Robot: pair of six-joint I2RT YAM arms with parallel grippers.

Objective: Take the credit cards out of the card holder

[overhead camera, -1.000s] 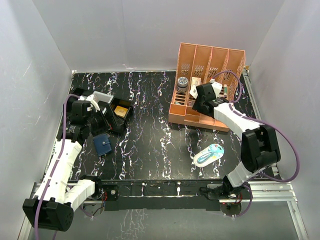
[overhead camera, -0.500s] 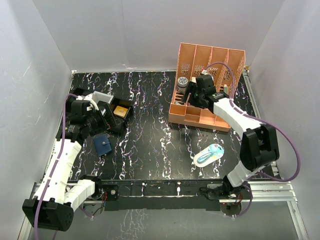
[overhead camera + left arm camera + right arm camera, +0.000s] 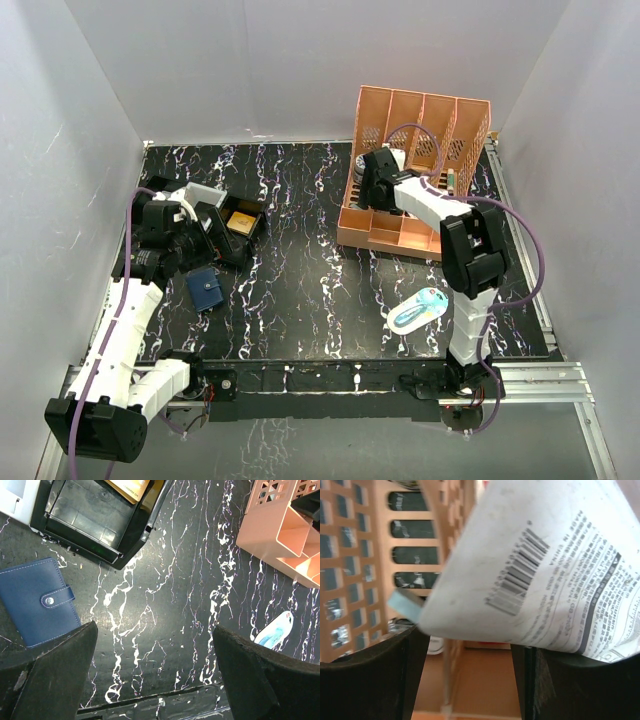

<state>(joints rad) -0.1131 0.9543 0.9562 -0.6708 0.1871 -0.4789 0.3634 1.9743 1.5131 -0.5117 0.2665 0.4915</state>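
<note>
While its snap tab sits fastened, the card holder (image 3: 37, 607) lies closed and flat on the black marbled table (image 3: 175, 605), over on the left side, just in front of the black tray (image 3: 80, 542). A tan-gold block (image 3: 127, 487) rests in that tray. The left gripper (image 3: 154, 630) hangs right over this spot with its fingers (image 3: 50, 675) spread wide apart and nothing between them. The navy holder lies just beside the left finger, untouched.

Across the table, the right gripper (image 3: 470, 640) is reaching into the orange desk organizer (image 3: 420, 120). Its fingers (image 3: 370, 675) stand apart, and a white printed packet (image 3: 545, 570) with a barcode fills the view at their tips. Whether they pinch it, I cannot tell. Well apart from both grippers, a small blue-and-white pack (image 3: 420, 309) lies on the table toward the near right.
</note>
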